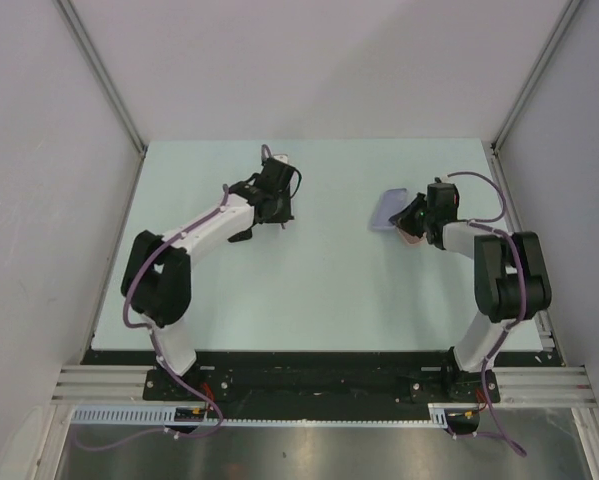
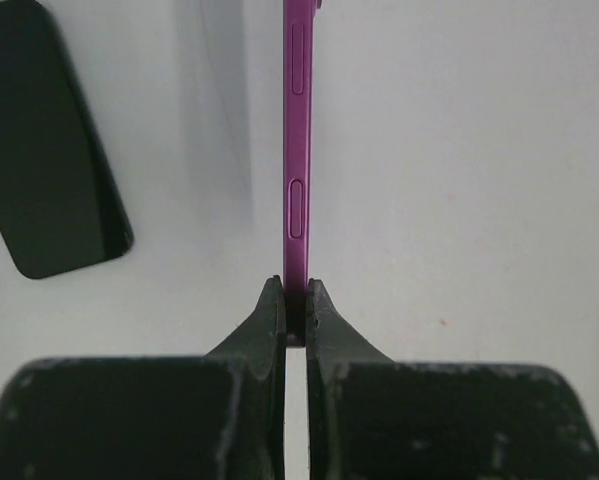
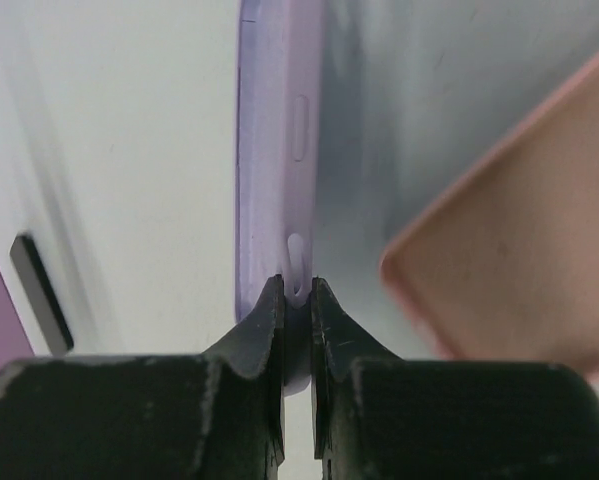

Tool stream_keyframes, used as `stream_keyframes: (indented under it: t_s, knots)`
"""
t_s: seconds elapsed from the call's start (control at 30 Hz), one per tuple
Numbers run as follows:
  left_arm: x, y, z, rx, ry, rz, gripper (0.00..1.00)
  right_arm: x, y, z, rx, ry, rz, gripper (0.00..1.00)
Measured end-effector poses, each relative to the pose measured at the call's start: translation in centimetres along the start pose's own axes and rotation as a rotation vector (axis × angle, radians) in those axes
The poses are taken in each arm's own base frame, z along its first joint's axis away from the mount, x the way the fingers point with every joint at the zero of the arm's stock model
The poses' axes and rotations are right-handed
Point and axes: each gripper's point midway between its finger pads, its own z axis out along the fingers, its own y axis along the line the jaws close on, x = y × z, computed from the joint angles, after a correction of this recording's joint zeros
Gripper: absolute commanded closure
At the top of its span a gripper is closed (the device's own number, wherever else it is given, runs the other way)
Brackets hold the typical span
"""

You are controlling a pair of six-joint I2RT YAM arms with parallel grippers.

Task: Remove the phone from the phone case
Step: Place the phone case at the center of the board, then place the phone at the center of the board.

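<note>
As the left pincer (image 2: pixel 296 292) clamps the magenta phone (image 2: pixel 297 150) edge-on, long axis running straight up the frame, we see the right pincer (image 3: pixel 297 290) clamped on the lilac case (image 3: pixel 274 130), well apart across the worktop (image 1: pixel 329 280).

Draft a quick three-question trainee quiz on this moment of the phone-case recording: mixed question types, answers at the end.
1. Fill in: in the left wrist view, the black phone lies flat on the ____.
2. True or false: the left tool hangs open above the magenta phone.
3. What is the right tool pinching?
A) the black phone
B) the lilac case
C) the magenta phone

Key
1. table
2. False: it is shut on the phone's thin edge, just below the side buttons.
3. B: its fingers are closed on the case's edge.
</note>
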Motion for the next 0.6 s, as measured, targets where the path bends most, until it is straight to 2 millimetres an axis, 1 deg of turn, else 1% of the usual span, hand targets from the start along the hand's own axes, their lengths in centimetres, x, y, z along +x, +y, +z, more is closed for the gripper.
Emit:
stream_keyframes:
  t_s: [0.03,0.07,0.1,0.13,0.17,0.3,0.37,0.43,0.5,0.53,0.6]
  knots:
    - [-0.2,0.4,0.8,-0.034,0.000,0.010,1.00,-0.6,-0.5,1.2,0.013,-0.005,0.017,0.68]
    - [-0.6,0.6,1.4,-0.064,-0.001,0.017,1.00,-0.9,-0.8,2.0,0.021,-0.008,0.029,0.54]
    - [-0.8,0.9,2.1,-0.092,-0.003,0.028,1.00,-1.4,-1.1,2.8,0.029,-0.012,0.035,0.14]
    - [-1.1,1.2,2.8,-0.123,-0.004,0.040,1.00,-1.8,-1.2,3.4,0.032,-0.017,0.042,0.09]
    - [-1.5,1.4,3.5,-0.156,-0.007,0.055,1.00,-2.3,-1.2,3.9,0.036,-0.023,0.046,0.00]
    - [-3.0,2.1,5.3,-0.244,-0.020,0.103,1.00,-5.4,1.0,3.9,-0.005,-0.092,0.015,0.00]
    - [-3.8,2.3,6.1,-0.283,-0.030,0.124,1.00,-6.7,1.3,3.3,0.000,-0.120,0.003,0.00]
    - [-4.6,2.4,6.9,-0.313,-0.039,0.144,1.00,-7.3,1.1,2.1,0.025,-0.134,-0.011,0.00]
    - [-5.1,2.5,7.8,-0.338,-0.043,0.166,0.94,-7.9,1.0,0.7,0.054,-0.145,-0.029,0.00]
    - [-5.2,2.5,8.1,-0.342,-0.042,0.172,0.85,-8.2,1.0,-0.3,0.068,-0.153,-0.041,0.00]
    - [-5.0,2.5,8.7,-0.347,-0.030,0.190,0.75,-8.7,1.1,-2.3,0.103,-0.169,-0.065,0.00]
